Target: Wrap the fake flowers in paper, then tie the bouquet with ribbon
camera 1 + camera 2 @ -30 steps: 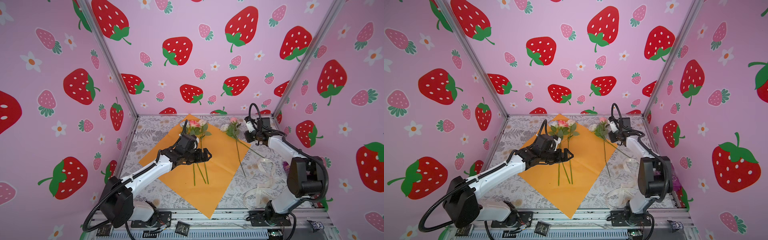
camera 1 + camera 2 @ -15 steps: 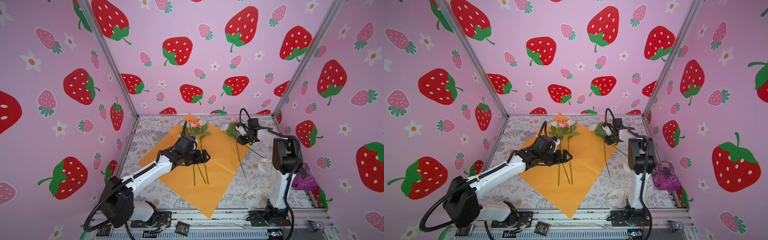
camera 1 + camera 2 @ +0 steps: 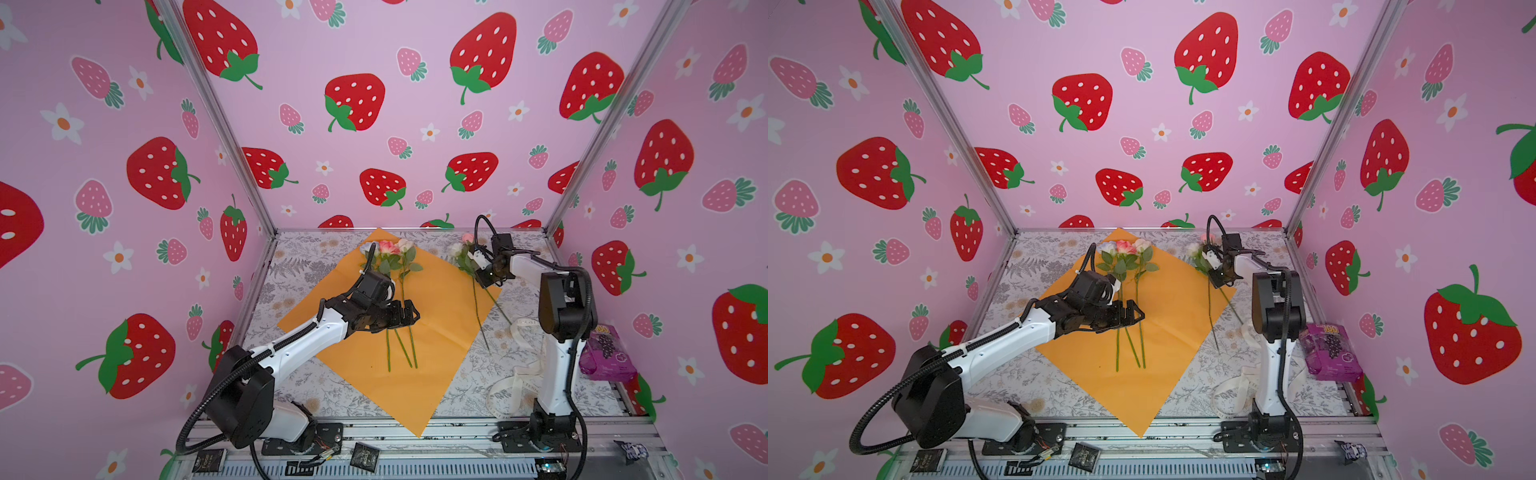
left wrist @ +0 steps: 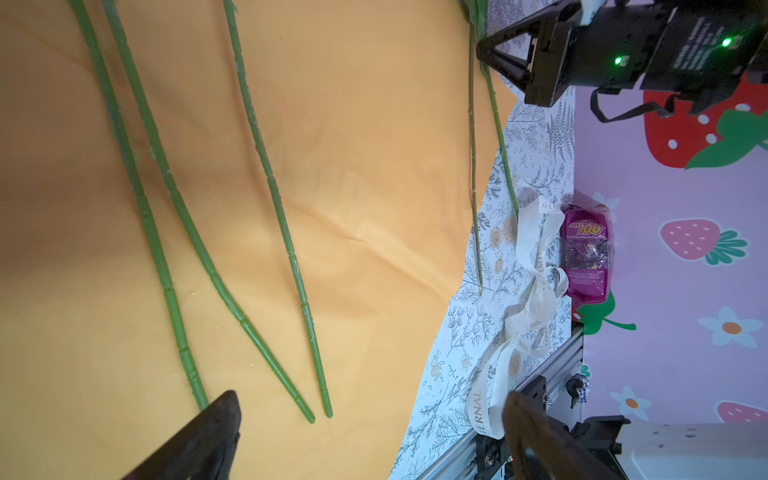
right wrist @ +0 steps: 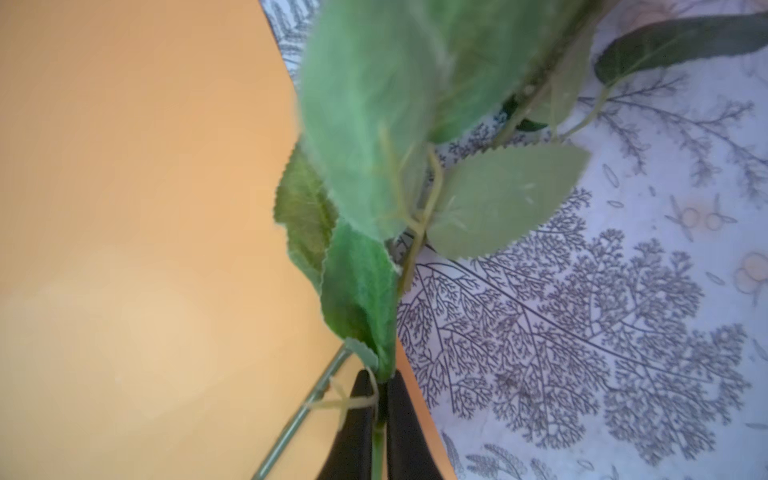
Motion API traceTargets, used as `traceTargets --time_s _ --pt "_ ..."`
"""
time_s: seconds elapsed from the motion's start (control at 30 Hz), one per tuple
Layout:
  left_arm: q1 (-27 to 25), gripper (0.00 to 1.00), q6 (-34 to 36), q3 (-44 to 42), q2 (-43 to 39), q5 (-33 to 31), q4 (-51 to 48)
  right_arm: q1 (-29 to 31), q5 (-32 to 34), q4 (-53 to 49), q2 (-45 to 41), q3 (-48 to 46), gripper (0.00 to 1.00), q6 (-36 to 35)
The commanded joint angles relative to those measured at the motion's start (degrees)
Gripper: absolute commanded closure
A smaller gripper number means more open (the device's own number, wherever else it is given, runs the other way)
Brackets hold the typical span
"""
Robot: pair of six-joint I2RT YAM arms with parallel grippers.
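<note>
The bouquet of fake flowers lies in two loose groups. Three roses (image 3: 395, 253) (image 3: 1125, 249) rest on the orange paper (image 3: 440, 299) (image 3: 1179, 307), their green stems (image 4: 270, 187) side by side. My left gripper (image 3: 405, 316) (image 3: 1133, 318) (image 4: 370, 409) hovers open above these stems, touching none. Two more roses (image 3: 463, 253) (image 3: 1200, 253) lie across the paper's right edge. My right gripper (image 3: 484, 280) (image 3: 1217, 280) (image 5: 380, 399) is shut on one flower stem (image 5: 378, 440) just below its leaves (image 5: 365, 124); the second stem (image 5: 299, 415) runs beside the fingers.
A cream ribbon (image 3: 515, 374) (image 3: 1237, 386) (image 4: 536, 266) lies tangled on the floral tablecloth (image 3: 299, 266) by the right arm's base. A purple packet (image 3: 604, 353) (image 3: 1329, 353) (image 4: 586, 249) sits against the right wall. Strawberry-print walls close in three sides.
The right arm folded upright and its gripper came down onto the right pair of flowers, then closed on a stem. The left arm has barely moved and stays open.
</note>
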Motion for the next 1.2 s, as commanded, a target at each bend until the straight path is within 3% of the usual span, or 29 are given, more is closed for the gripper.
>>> traceTargets --time_s 0.0,0.13,0.33,0.43,0.6,0.8,0.9,1.0,1.07,1.17 --pt "0.3 0.01 0.4 0.7 -0.4 0.1 -0.6 -0.2 4.8 -1.0 -1.8 4.0 0.95 -1.6" --pt "0.4 0.01 0.4 0.6 -0.8 -0.2 -0.7 -0.3 4.1 -4.4 -2.6 11.2 0.98 -1.2" --pt "0.4 0.01 0.5 -0.3 -3.7 -1.8 -1.4 -0.4 -2.1 -0.8 -8.2 10.5 0.98 3.2" --pt "0.6 0.01 0.8 -1.0 -6.1 -3.6 -2.3 -0.4 -3.5 4.8 -13.0 6.1 0.99 5.5" --pt "1.1 0.01 0.8 -2.6 -10.5 -6.2 -3.1 -0.3 -3.4 24.3 -24.4 -7.9 0.99 8.6" --pt "1.1 0.01 -0.8 -5.1 -15.4 -8.5 -4.0 -0.4 3.7 36.1 -36.3 -18.2 1.0 14.2" --pt "1.2 0.01 -1.3 -5.9 -18.2 -12.2 -6.7 -0.1 -4.2 29.2 -38.0 -16.8 1.0 22.0" --pt "2.3 0.01 -2.1 -7.0 -21.7 -17.3 -10.2 2.6 -14.1 26.8 -37.4 -18.2 1.0 37.9" --pt "4.8 0.01 -2.7 -8.4 -24.1 -17.1 -10.9 6.3 -13.0 25.2 -36.1 -19.4 1.0 46.6" --pt "11.0 0.01 -3.0 -10.9 -26.1 -11.6 -11.0 14.0 -9.9 27.5 -33.4 -22.0 1.0 54.1"
